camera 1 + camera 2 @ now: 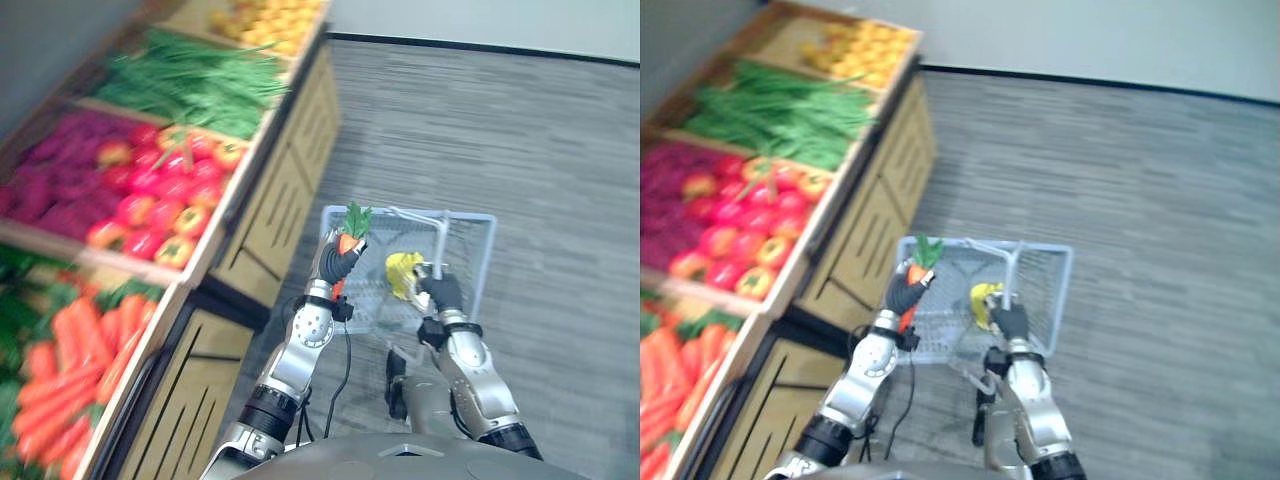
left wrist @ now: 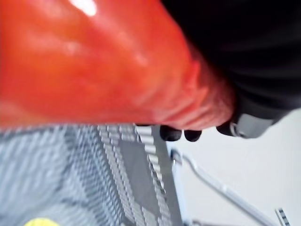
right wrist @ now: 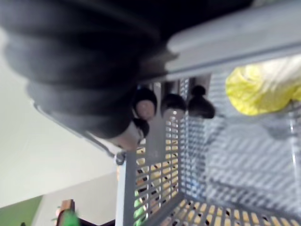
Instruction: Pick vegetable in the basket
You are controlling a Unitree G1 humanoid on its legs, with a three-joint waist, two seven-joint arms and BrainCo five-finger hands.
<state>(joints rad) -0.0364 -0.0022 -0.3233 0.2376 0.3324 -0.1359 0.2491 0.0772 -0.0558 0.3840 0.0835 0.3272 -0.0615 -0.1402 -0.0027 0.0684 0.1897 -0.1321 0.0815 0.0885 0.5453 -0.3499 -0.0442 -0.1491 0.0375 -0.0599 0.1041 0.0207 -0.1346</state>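
Over the left edge of the basket (image 1: 470, 222), the carrot (image 1: 347, 243) is held off the grey floor (image 1: 540, 130), its long axis close to upright: green top pointing up, orange body running down into the left hand (image 1: 335, 264). That hand's fingers are curled tight round the carrot's body; in the left wrist view the orange skin sits right against the dark fingertips (image 2: 171, 133), with the basket's mesh below it. The basket's open inside lies below the carrot and towards the robot's right, so the drop looks to need a short carry inward before release. A yellow vegetable (image 1: 403, 272) already lies inside. The left forearm rises steeply from the lower left, wrist bent toward the basket. The right hand (image 1: 441, 292) is clamped on the basket's raised handle, fingers hooked round a grey bar. A wooden produce stand (image 1: 265, 215) runs along the left.
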